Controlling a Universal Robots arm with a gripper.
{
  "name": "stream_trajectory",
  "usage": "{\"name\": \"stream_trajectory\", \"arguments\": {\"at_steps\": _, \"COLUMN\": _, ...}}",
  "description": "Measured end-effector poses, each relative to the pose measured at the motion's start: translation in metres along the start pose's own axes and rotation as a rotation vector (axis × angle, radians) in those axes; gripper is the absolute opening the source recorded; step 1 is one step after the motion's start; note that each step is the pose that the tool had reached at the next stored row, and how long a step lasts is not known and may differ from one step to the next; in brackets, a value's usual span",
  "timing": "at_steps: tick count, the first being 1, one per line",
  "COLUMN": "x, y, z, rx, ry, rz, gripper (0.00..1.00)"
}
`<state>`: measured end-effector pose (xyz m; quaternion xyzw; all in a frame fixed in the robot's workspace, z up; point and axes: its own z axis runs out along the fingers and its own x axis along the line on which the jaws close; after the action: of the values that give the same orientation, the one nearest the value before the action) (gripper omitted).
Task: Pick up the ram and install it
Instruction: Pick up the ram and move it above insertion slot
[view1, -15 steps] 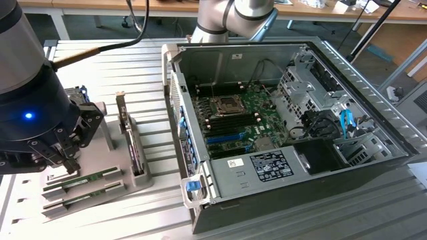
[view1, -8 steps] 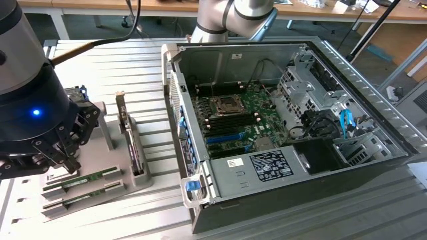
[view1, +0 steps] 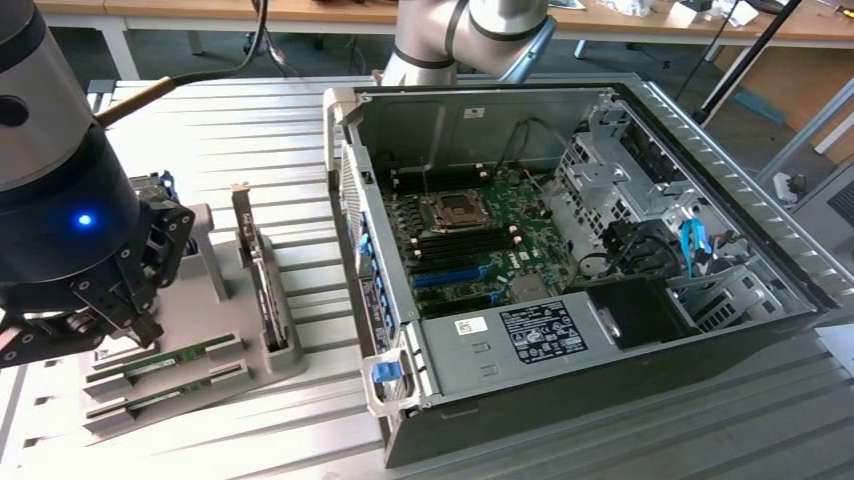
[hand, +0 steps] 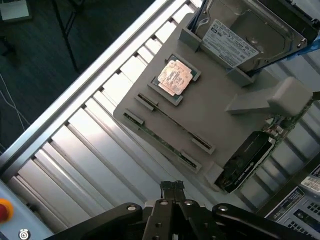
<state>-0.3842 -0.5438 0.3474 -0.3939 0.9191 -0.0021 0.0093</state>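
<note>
Ribbed metal table (view1: 267, 110) carried a grey holder (view1: 287, 362) at the exterior view's left and an open PC case (view1: 441, 115) to its right. The ram (view1: 174, 357) stood on edge in a slot of the holder, with a second stick (view1: 174, 392) in the slot just beside it. It was a long, thin green board. In the wrist view it showed as a narrow green line (hand: 162, 141) between two end clips, near the card (hand: 245, 160) and the processor (hand: 172, 77).

The hand (view1: 127, 325) hovered well above the sticks, clenched and empty, with its fingers pressed together and nothing between them (hand: 172, 186).

The ram was likely very light and stiff, but fragile. Its flat faces probably carried chips, and its lower edge was hidden in the slot. The best hold looked to be a pinch across the two flat faces near the middle of the top edge, lifting straight up so the board did not twist against the clips.
</note>
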Motion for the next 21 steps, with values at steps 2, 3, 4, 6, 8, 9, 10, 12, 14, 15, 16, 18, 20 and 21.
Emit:
{"name": "stream_trajectory", "arguments": {"at_steps": 2, "x": 0.0, "y": 0.0, "z": 0.0001, "rx": -0.0005, "ry": -0.0004, "rz": -0.032, "gripper": 0.11}}
{"name": "stream_trajectory", "arguments": {"at_steps": 3, "x": 0.0, "y": 0.0, "z": 0.0001, "rx": -0.0007, "ry": -0.0005, "rz": -0.047, "gripper": 0.11}}
{"name": "stream_trajectory", "arguments": {"at_steps": 4, "x": 0.0, "y": 0.0, "z": 0.0001, "rx": -0.001, "ry": -0.0007, "rz": -0.062, "gripper": 0.11}}
{"name": "stream_trajectory", "arguments": {"at_steps": 6, "x": 0.0, "y": 0.0, "z": 0.0002, "rx": -0.0017, "ry": -0.0011, "rz": -0.106, "gripper": 0.11}}
{"name": "stream_trajectory", "arguments": {"at_steps": 8, "x": 0.0, "y": 0.0, "z": 0.0002, "rx": -0.0022, "ry": -0.0015, "rz": -0.143, "gripper": 0.11}}
{"name": "stream_trajectory", "arguments": {"at_steps": 9, "x": 0.0, "y": 0.0, "z": 0.0003, "rx": -0.0025, "ry": -0.0017, "rz": -0.159, "gripper": 0.11}}
{"name": "stream_trajectory", "arguments": {"at_steps": 10, "x": 0.0, "y": 0.0, "z": 0.0003, "rx": -0.0027, "ry": -0.0019, "rz": -0.177, "gripper": 0.11}}
{"name": "stream_trajectory", "arguments": {"at_steps": 12, "x": 0.0, "y": 0.0, "z": 0.0004, "rx": -0.0033, "ry": -0.0023, "rz": -0.214, "gripper": 0.11}}
{"name": "stream_trajectory", "arguments": {"at_steps": 14, "x": 0.0001, "y": 0.0, "z": 0.0006, "rx": -0.0039, "ry": -0.0026, "rz": -0.25, "gripper": 0.11}}
{"name": "stream_trajectory", "arguments": {"at_steps": 15, "x": 0.0, "y": 0.0, "z": 0.0009, "rx": -0.0042, "ry": -0.0029, "rz": -0.268, "gripper": 0.11}}
{"name": "stream_trajectory", "arguments": {"at_steps": 16, "x": 0.0, "y": 0.0, "z": 0.0012, "rx": -0.0044, "ry": -0.0032, "rz": -0.286, "gripper": 0.11}}
{"name": "stream_trajectory", "arguments": {"at_steps": 18, "x": 0.0, "y": 0.0, "z": 0.002, "rx": -0.005, "ry": -0.0036, "rz": -0.323, "gripper": 0.11}}
{"name": "stream_trajectory", "arguments": {"at_steps": 20, "x": 0.0001, "y": 0.0, "z": 0.0029, "rx": -0.0057, "ry": -0.004, "rz": -0.365, "gripper": 0.11}}
{"name": "stream_trajectory", "arguments": {"at_steps": 21, "x": 0.0001, "y": 0.0, "z": 0.0033, "rx": -0.0061, "ry": -0.0042, "rz": -0.39, "gripper": 0.11}}
